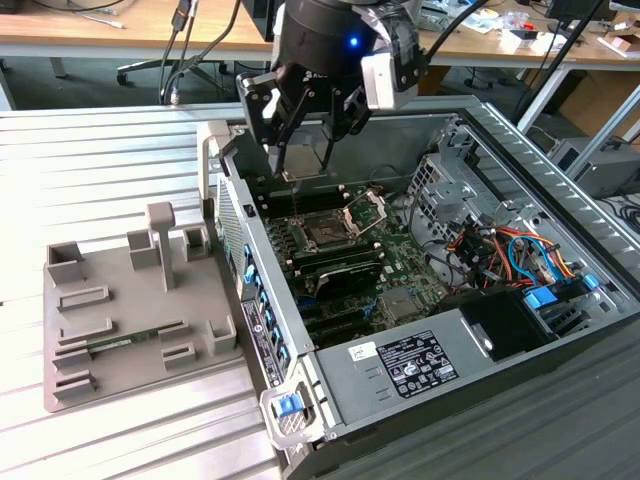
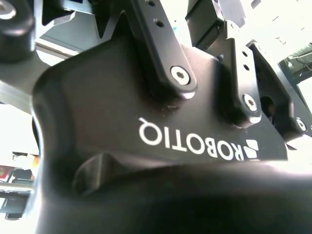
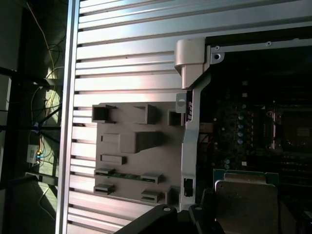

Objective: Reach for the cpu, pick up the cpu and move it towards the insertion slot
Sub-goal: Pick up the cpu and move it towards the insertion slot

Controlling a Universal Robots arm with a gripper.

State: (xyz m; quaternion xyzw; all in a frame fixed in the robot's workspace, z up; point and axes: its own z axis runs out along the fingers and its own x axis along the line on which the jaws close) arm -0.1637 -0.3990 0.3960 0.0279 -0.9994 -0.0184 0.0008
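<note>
So the cpu [image 3: 246, 204] was pinched in my pincer [image 1: 312, 165], silvery top showing close up in the first wrist view, hanging above the open computer case [image 1: 560, 180]. The insertion slot [image 1: 327, 232] sat just below on the green motherboard [image 1: 400, 262], its metal bracket [image 1: 368, 208] flipped up, chip and socket still apart. In the second wrist view my black fingers [image 2: 161, 44] ran up from the pincer body. Off to the exterior view's left, the grey fixture tray [image 1: 120, 310] lay on the ribbed metal table [image 1: 100, 160], with a thin green memory stick [image 1: 122, 340] in it.
</note>
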